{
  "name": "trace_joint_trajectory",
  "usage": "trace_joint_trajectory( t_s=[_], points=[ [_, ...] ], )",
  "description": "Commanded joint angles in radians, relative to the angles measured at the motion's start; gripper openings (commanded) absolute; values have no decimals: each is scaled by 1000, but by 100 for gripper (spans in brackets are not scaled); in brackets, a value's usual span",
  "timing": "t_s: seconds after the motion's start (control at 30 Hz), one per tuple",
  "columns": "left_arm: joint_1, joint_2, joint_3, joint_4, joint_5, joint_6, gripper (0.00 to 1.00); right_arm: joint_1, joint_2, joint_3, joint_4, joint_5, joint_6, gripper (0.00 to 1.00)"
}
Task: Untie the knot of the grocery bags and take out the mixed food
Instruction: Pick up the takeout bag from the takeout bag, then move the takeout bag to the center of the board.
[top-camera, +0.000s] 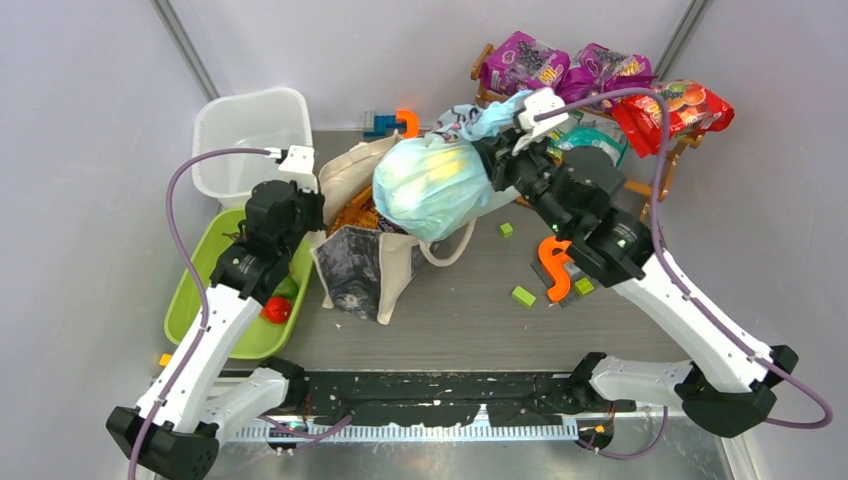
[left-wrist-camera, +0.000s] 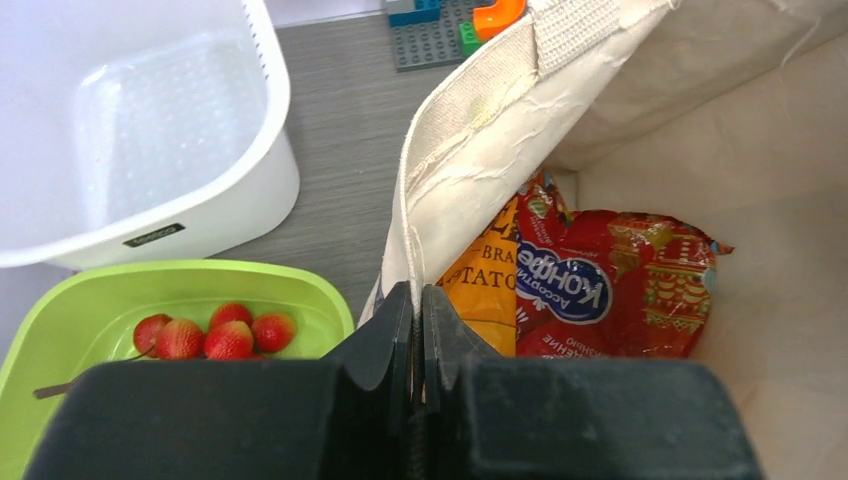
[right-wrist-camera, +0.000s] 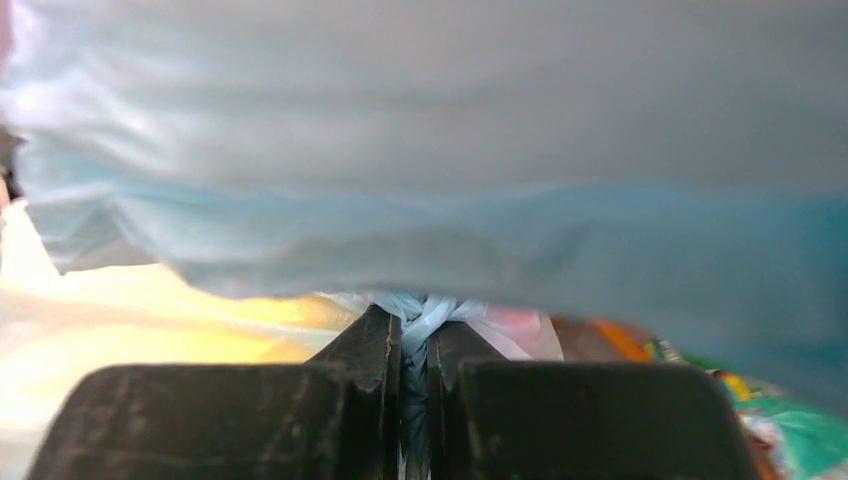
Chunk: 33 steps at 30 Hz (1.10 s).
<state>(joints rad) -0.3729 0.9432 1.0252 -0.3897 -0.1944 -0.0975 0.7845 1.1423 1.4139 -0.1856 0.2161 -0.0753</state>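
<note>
The light-blue plastic bag (top-camera: 430, 185) hangs bulging above the cream canvas tote (top-camera: 365, 262). My right gripper (top-camera: 492, 166) is shut on the bag's twisted handles at the knot (right-wrist-camera: 432, 312), and the bag's pale skin (right-wrist-camera: 420, 150) fills the right wrist view. My left gripper (top-camera: 316, 212) is shut on the tote's rim (left-wrist-camera: 470, 130) and holds the tote open. Inside the tote lie an orange snack packet (left-wrist-camera: 487, 290) and a red snack packet (left-wrist-camera: 625, 285). Yellow shows through the blue bag. The stalks are hidden.
A white tub (top-camera: 250, 135) stands at the back left, and it also shows in the left wrist view (left-wrist-camera: 150, 130). A green tray (top-camera: 195, 290) holds strawberries (left-wrist-camera: 215, 335). Purple packets (top-camera: 525, 65), a red packet (top-camera: 685, 108) and a teal packet (top-camera: 590, 140) sit on a rack. An orange S-shape (top-camera: 553, 268) and green bricks (top-camera: 523, 296) lie nearby.
</note>
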Motion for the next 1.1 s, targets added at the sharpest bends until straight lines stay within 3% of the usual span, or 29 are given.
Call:
trace_joint_trajectory(
  t_s=[0.0, 0.2, 0.23, 0.33, 0.37, 0.47, 0.67, 0.8, 0.9, 1.07],
  points=[
    [12, 10, 20, -62, -65, 9, 0, -1, -94, 135, 56, 162, -106, 5],
    [12, 5, 20, -59, -119, 50, 3, -1, -175, 118, 25, 254, -131, 5],
    [12, 0, 21, -53, -105, 61, 14, -1, -186, 100, 23, 273, -133, 5],
    [11, -37, 30, -27, -5, 94, 63, -1, -240, 52, 9, 299, -126, 5],
    [10, -52, 34, -18, 21, 107, 74, -1, -250, 22, 6, 311, -116, 5],
    [-10, -93, 79, -13, 102, 158, 90, -1, -307, -70, 8, 331, -97, 5],
    [-144, -94, 232, -71, 347, 204, 93, -1, -398, -297, 15, 416, -53, 5],
    [-231, 7, 337, -143, 522, 174, 95, -1, -448, -372, -4, 445, -27, 5],
    [-322, 123, 405, -267, 507, 245, 97, -1, -483, -410, -31, 460, -9, 5],
    [-423, 294, 463, -387, 334, 353, 100, -1, -525, -464, -75, 465, 29, 5]
  ],
)
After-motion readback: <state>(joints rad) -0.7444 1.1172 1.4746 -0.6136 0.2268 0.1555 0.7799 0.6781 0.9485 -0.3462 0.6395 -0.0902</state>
